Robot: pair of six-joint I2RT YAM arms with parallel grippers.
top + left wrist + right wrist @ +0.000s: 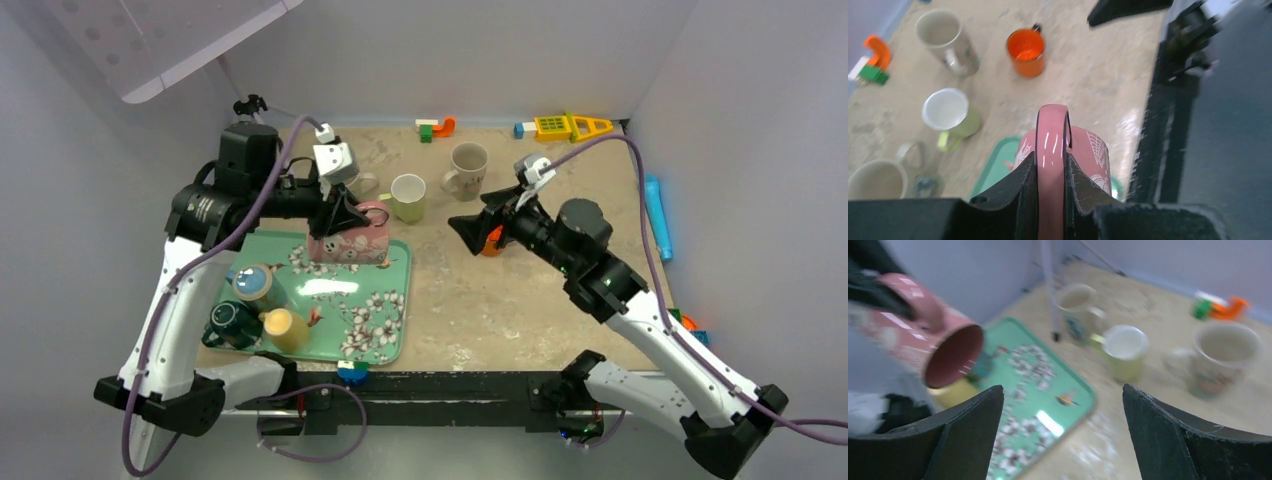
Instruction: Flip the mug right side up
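Note:
The pink mug (352, 243) with white web drawings hangs over the far end of the green floral tray (404, 290). My left gripper (343, 214) is shut on its handle (1051, 131), with one finger on each side of the loop. The mug is tilted on its side. In the right wrist view its open mouth (954, 356) faces right and slightly down, above the tray (1083, 392). My right gripper (478, 222) is open and empty over the bare table to the right of the tray, with its jaws wide apart (1063, 400).
A lime mug (408, 196), a beige mug (467, 168) and another beige mug (364, 184) stand upright behind the tray. An orange mug (492, 243) sits by the right gripper. Three mugs (255, 305) crowd the tray's near left. Toys (560, 126) line the back wall.

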